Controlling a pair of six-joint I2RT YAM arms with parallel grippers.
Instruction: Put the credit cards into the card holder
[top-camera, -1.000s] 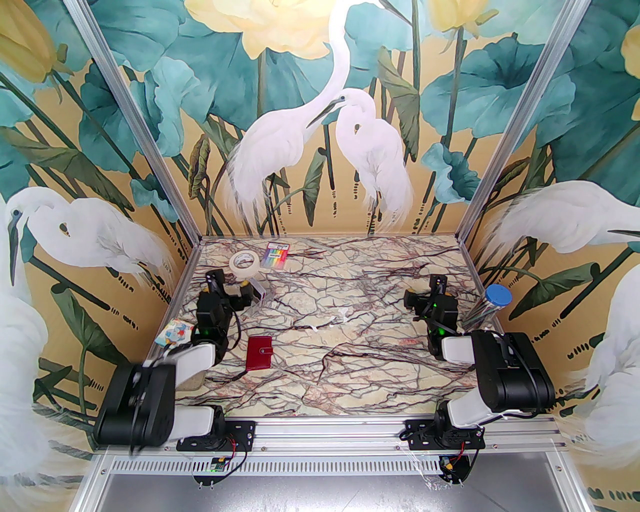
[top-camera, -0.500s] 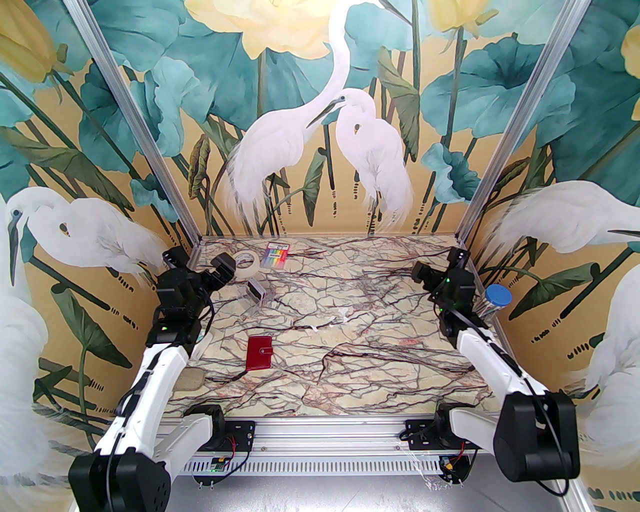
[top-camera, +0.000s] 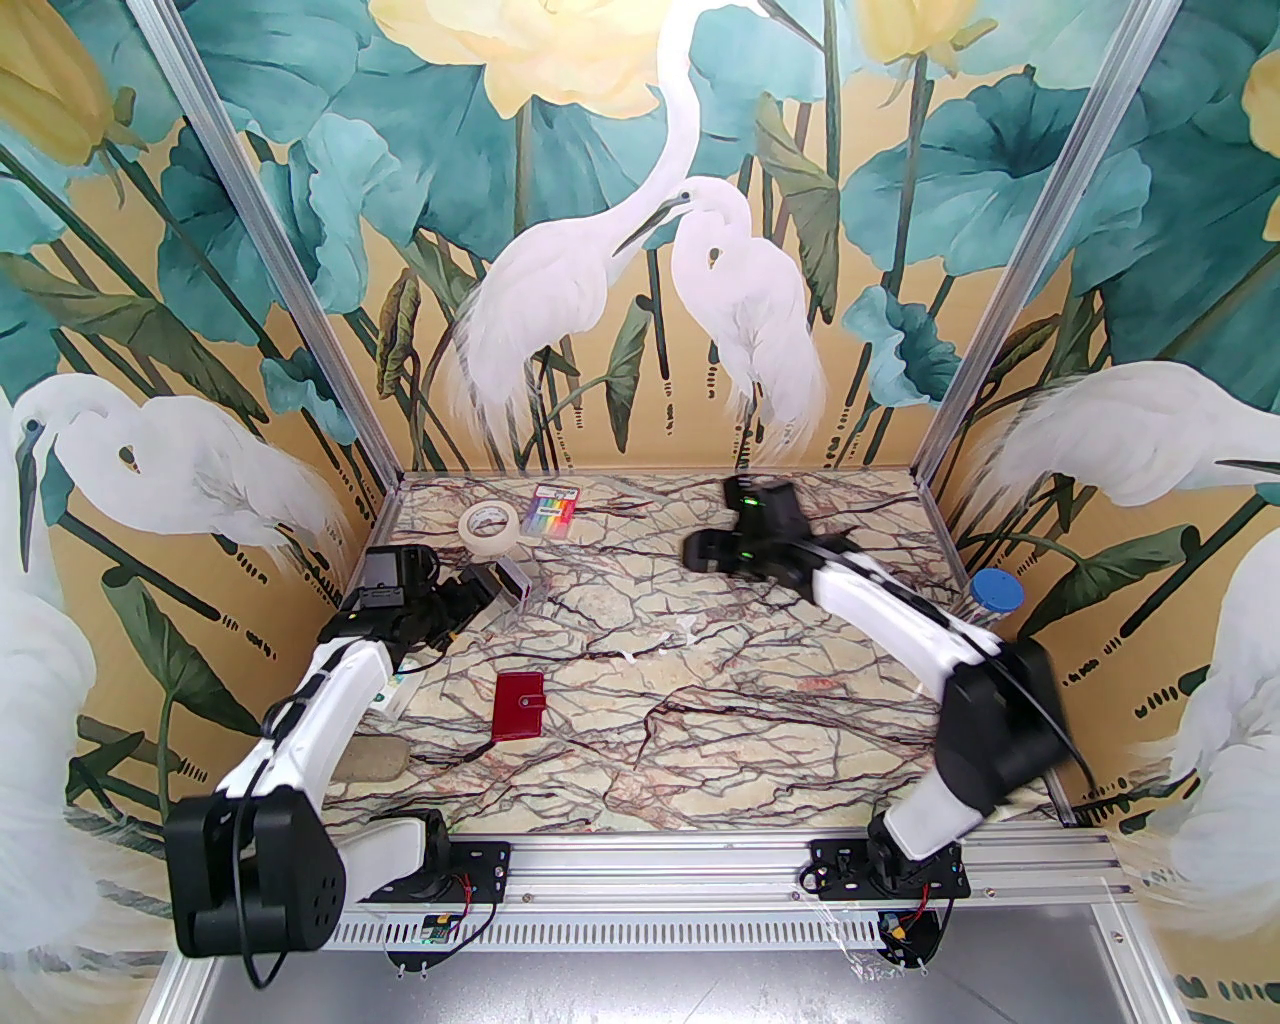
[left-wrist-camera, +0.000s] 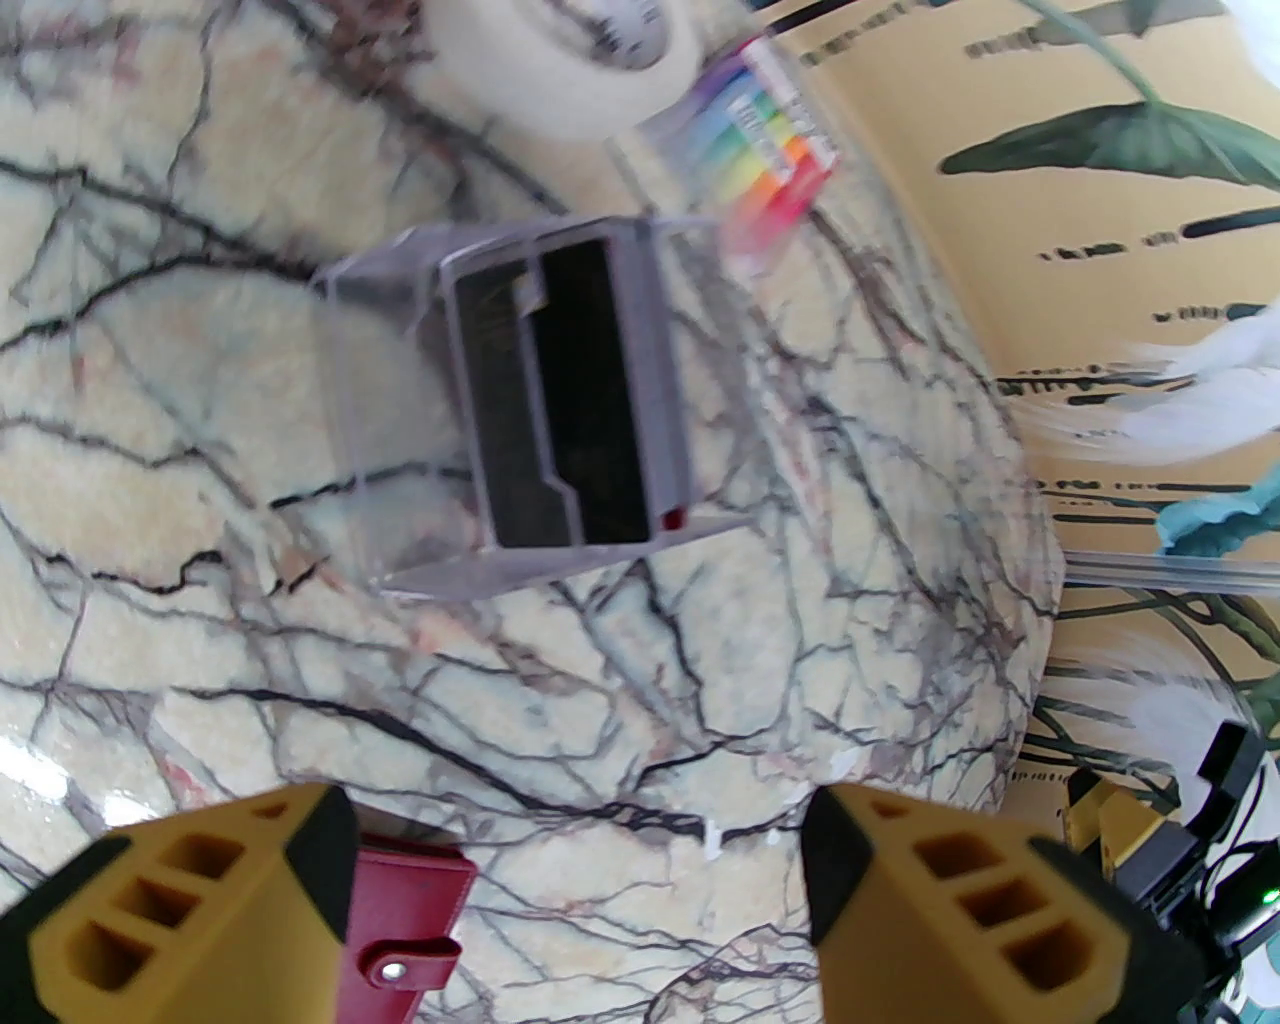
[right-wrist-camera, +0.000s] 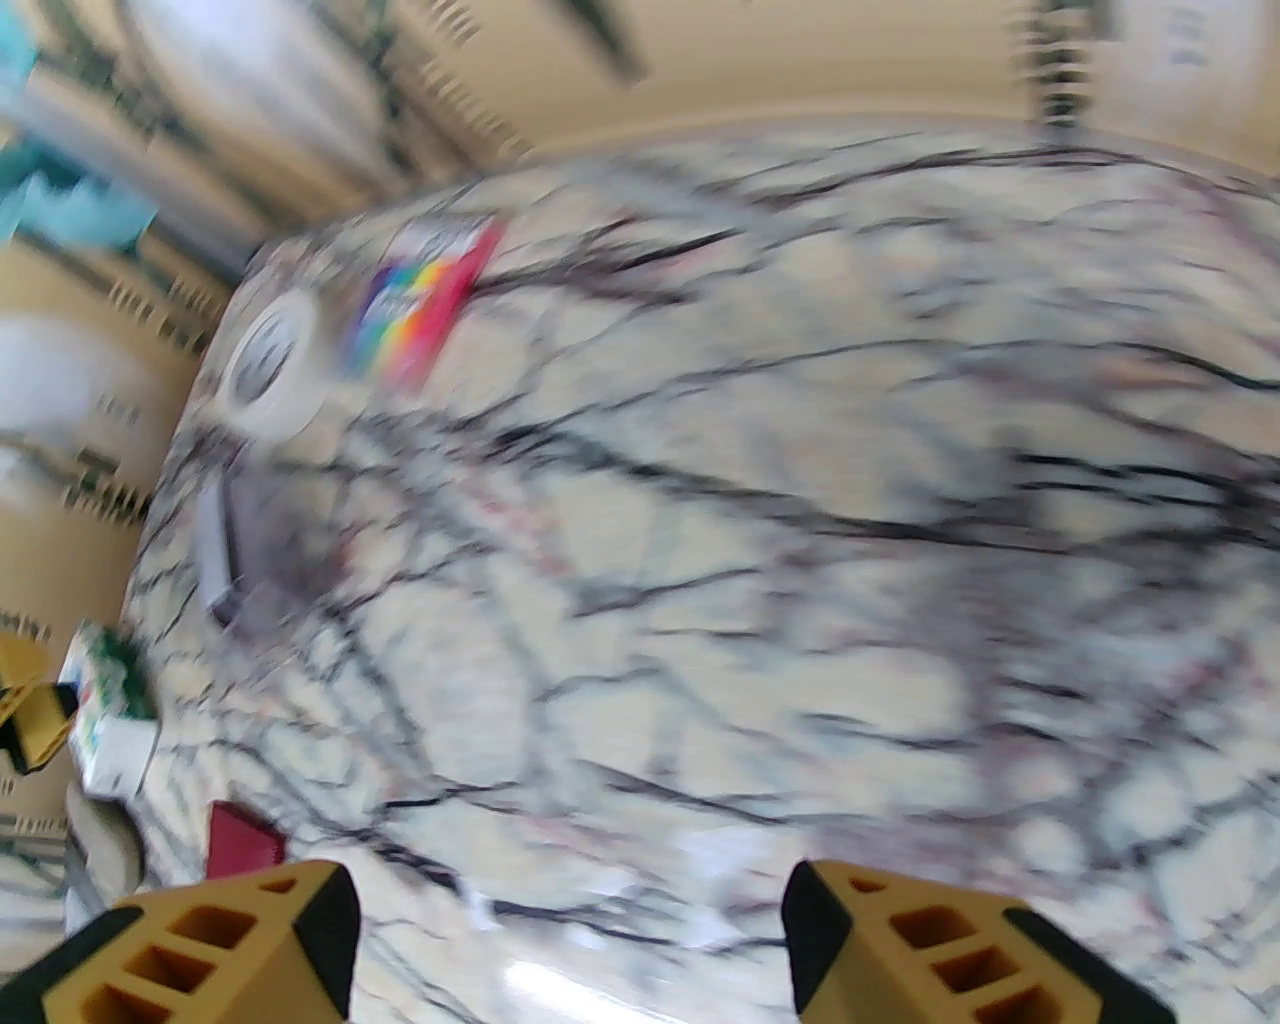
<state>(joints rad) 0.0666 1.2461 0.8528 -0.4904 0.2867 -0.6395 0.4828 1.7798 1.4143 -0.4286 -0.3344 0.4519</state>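
Left wrist view looks down on the credit cards (left-wrist-camera: 570, 390), a small stack sitting inside the clear case (left-wrist-camera: 380, 330) on the bench (left-wrist-camera: 700, 650). A black face shows, framed by a grey-lilac card, with a sliver of red at one corner. The left tool (left-wrist-camera: 580, 860) hovers just short of the case, its fingers spread wide and empty. The card holder (left-wrist-camera: 400, 930) lies flat and looks closed, nearer the arm bases than the case and well apart from it. The right tool (right-wrist-camera: 570, 940), also spread wide with nothing between its fingers, hangs over bare bench farther off to the case's right.

The cards are likely light, stiff and slick, packed face to face, so a pinch on the flat faces would probably slip or drag several along. Closing across the thin edges of the exposed end seems the better hold. The case looks light enough to skid when pushed, so it may need bracing.
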